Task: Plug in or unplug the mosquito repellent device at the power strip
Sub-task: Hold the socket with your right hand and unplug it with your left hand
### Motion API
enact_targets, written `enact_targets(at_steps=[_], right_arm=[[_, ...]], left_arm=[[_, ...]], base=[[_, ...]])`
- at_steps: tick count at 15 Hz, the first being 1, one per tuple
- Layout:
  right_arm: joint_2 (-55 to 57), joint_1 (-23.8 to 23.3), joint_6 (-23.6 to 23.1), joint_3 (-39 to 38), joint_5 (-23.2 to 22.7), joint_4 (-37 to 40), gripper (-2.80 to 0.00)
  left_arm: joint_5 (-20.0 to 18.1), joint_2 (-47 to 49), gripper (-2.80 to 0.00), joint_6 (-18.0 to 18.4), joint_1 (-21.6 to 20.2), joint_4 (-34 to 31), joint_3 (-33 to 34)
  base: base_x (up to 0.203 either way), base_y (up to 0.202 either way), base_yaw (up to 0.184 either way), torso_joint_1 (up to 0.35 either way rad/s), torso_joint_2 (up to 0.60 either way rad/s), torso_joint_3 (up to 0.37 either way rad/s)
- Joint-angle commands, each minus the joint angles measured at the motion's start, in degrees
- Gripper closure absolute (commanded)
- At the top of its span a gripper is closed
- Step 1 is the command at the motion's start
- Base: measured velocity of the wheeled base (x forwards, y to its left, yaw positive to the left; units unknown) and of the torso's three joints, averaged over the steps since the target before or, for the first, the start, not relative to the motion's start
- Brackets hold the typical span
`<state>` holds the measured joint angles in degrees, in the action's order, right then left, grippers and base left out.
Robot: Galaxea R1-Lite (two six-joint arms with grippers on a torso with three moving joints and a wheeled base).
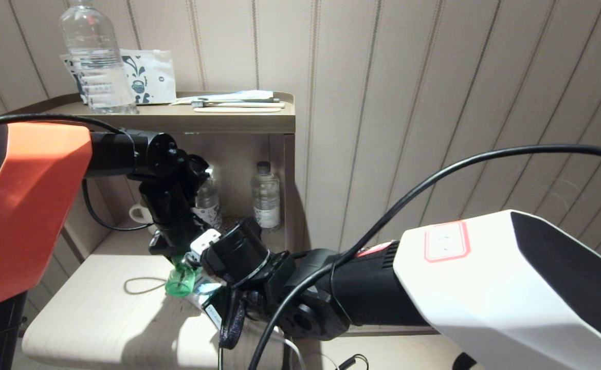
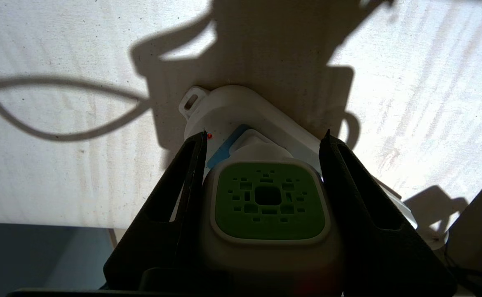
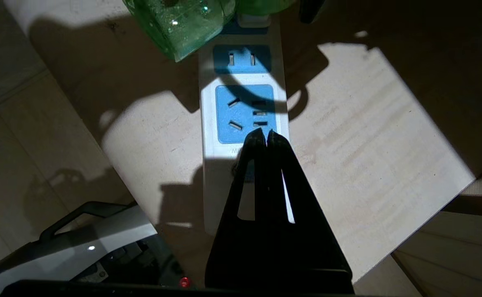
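- Green and white, the mosquito repellent device (image 2: 267,206) sits low at the centre of the left wrist view, its green vented square facing the camera, its translucent green bottle showing at the lower middle of the head view
- It stands on the far end of the power strip (image 3: 243,119), which lies on the pale wooden table (image 1: 99,313)
- The left gripper (image 2: 265,140) comes down over the device, its two black fingers (image 2: 183,181) closed against either side of the white cap
- The right gripper (image 3: 265,136) has its fingers pinched together with nothing between them, tips resting on the near part of the strip, just below a blue socket
- Upper left of the head view: a clear water bottle (image 1: 94,56) and a printed pouch (image 1: 148,77) on a shelf top (image 1: 187,121)
- Under that shelf, two smaller bottles (image 1: 266,195) and a white mug (image 1: 141,213)
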<state>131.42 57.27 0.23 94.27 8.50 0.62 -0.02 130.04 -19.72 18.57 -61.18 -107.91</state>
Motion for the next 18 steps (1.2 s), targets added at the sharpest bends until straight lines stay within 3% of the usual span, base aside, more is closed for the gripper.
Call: enact_targets(at_steps=[1,8,18], right_arm=[[1.3,0.2,0.0,1.1,0.0,-0.2,0.0],[5.2,1.1,0.5,1.7,-0.1,-0.4,0.0],[6.3,0.6,1.1,-3.8,-0.3,-1.0,0.0]], left_arm=[[0.0,0.3,0.0,-0.1,0.0,-0.2,0.0],[0.0,0.6,0.0,-0.1,0.0,-0.1,0.0],[-0.2,-3.2,0.0,-0.1,0.1,-0.1,-0.2]], base=[[0.0,0.0,0.0,0.0,0.0,0.0],[0.0,0.0,0.0,0.0,0.0,0.0],[0.0,0.0,0.0,0.0,0.0,0.0]])
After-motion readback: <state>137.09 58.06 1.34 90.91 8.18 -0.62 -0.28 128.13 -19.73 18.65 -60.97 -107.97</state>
